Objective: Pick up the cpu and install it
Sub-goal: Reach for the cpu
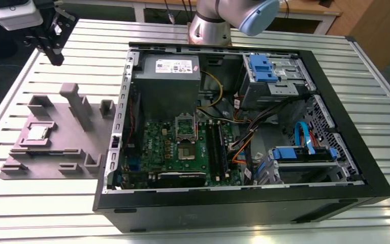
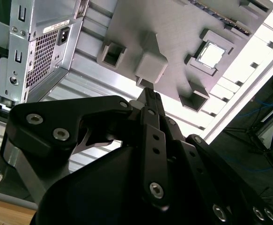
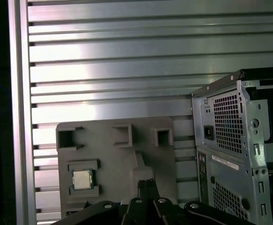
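We see the black two-fingered gripper (image 1: 55, 57) hanging above the far corner of the ribbed aluminium table (image 1: 59, 203), at the exterior view's left. Its fingers are pressed together with nothing between them. In the second wrist view the gripper (image 2: 148, 93) tapers to one narrow tip, and in the first wrist view the gripper (image 3: 145, 183) shows its two dark fingers side by side, closed.

The small flat square silver-grey cpu (image 1: 36, 133) lies flat in a square pocket of the grey moulded fixture plate (image 1: 63, 134). This plate rests on the table just beside the open black computer case (image 1: 249, 203), on the exterior view's left of it. The gripper is well apart from the cpu, out past the plate's far edge and higher than its upright posts.

In the second wrist view we find the cpu (image 2: 212, 55) framed by the raised lips of its pocket on the fixture plate (image 2: 136, 23), with the perforated metal rear of the computer case (image 2: 38, 42) alongside. In the first wrist view the cpu (image 3: 83, 179) sits metal face up in the fixture plate (image 3: 113, 173), and the fingertips show in front of one of the plate's posts, near the chip but not touching it. The computer case (image 3: 230, 136) stands next to the plate.

Inside the case lie a green motherboard (image 1: 161, 147), a grey power supply box (image 1: 166, 81) and blue plastic drive brackets (image 1: 264, 68).
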You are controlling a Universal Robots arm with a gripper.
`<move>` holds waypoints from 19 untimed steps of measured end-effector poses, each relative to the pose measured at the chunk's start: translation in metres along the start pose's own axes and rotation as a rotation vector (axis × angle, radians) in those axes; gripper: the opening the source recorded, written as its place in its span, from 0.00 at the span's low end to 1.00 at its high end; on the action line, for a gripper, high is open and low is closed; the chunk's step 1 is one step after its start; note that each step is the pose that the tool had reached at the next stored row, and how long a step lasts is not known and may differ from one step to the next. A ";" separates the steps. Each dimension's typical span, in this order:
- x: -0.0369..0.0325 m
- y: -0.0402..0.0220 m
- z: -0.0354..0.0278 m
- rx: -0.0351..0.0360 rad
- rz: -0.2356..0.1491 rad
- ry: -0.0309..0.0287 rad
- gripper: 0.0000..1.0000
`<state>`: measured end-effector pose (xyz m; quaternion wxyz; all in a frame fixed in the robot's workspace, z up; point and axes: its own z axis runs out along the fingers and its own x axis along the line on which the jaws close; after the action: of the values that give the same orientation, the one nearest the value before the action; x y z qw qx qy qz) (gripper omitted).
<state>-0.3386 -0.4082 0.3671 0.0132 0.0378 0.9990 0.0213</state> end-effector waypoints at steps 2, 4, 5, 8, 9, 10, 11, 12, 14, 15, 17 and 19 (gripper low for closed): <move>0.0000 0.0000 0.0000 0.0000 0.000 0.0000 0.10; 0.0000 0.0000 0.0000 0.0000 0.000 0.0000 0.10; 0.0000 0.0000 0.0000 0.0000 0.000 0.0000 0.10; 0.0009 -0.0002 0.0006 -0.0001 0.000 -0.0003 0.10; 0.0013 -0.0002 0.0011 -0.0001 0.000 -0.0002 0.10; 0.0020 -0.0003 0.0020 0.0000 0.000 -0.0001 0.10; 0.0029 -0.0004 0.0030 0.0000 0.000 -0.0002 0.10; 0.0039 -0.0005 0.0041 0.0001 0.000 -0.0001 0.10; 0.0074 -0.0009 0.0063 0.0000 0.000 0.0000 0.10; 0.0095 -0.0011 0.0075 -0.0001 0.000 -0.0002 0.10; 0.0141 -0.0015 0.0101 0.0000 0.000 -0.0002 0.10; 0.0179 -0.0019 0.0130 0.0000 0.000 -0.0001 0.10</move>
<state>-0.3562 -0.4083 0.3536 0.0133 0.0379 0.9990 0.0213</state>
